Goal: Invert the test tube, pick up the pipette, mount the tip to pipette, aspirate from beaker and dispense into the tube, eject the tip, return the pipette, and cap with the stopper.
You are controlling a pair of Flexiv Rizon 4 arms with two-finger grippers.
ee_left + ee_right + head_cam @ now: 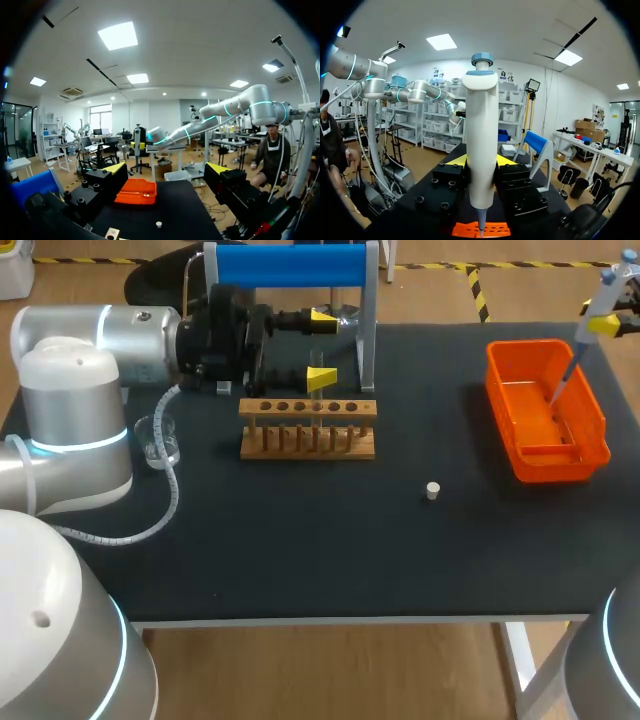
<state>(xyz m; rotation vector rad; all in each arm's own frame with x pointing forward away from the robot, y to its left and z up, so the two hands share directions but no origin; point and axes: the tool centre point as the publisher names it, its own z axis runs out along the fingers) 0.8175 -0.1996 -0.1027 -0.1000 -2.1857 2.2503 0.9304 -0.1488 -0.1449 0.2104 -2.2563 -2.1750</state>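
My right claw (481, 161) is clenched on the pipette (481, 125), its tip (556, 388) hanging over the orange bin (560, 465). My left claw (322, 346) stands released over the rack (308, 410). If I tilt, the ejected tip may bounce onto the bench (300, 540).

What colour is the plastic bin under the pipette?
Orange: the bin under the pipette shows best in the head view.
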